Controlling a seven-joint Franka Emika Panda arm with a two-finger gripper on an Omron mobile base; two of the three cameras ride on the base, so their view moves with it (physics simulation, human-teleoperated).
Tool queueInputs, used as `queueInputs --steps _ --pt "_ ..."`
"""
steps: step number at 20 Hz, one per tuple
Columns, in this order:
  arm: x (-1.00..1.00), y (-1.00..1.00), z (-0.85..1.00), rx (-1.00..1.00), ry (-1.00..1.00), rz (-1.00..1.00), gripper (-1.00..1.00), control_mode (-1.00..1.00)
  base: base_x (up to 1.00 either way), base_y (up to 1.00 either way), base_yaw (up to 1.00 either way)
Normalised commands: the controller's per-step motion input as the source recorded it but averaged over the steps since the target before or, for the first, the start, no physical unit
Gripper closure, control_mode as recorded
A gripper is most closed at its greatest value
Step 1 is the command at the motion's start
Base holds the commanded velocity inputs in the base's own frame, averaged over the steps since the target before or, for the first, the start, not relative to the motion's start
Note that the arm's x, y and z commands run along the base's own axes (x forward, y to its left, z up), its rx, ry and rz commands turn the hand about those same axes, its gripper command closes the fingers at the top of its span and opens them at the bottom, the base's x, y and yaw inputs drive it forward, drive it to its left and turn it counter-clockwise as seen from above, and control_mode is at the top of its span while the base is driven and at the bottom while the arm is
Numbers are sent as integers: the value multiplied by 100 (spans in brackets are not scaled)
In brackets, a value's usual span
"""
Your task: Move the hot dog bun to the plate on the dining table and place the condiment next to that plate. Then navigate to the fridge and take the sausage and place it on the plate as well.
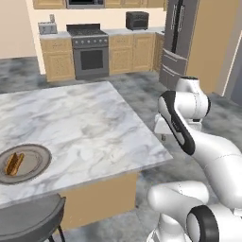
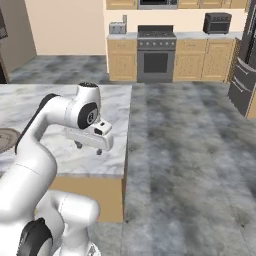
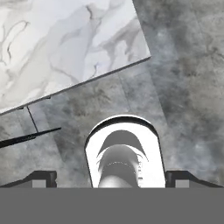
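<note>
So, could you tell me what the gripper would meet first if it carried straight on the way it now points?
Probably the grey floor: the open gripper points down just past the dining table corner, though depth is unclear.

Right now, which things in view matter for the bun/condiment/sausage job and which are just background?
Job:
hot dog bun, lying on the plate
dining table
fridge
pincer, open, holding nothing

Background:
stove
toaster
black countertop oven
stool
</note>
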Motion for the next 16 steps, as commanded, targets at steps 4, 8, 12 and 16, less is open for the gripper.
queueInputs --steps 4,8,12,16 --pt "0 0 0 0 0 0 -100 100 13 -100 -14" --pt "0 0 0 0 0 0 -100 100 34 -100 -5" --pt "0 0 0 0 0 0 -100 100 62 -100 5" --pt "0 0 0 0 0 0 -100 100 96 -100 22"
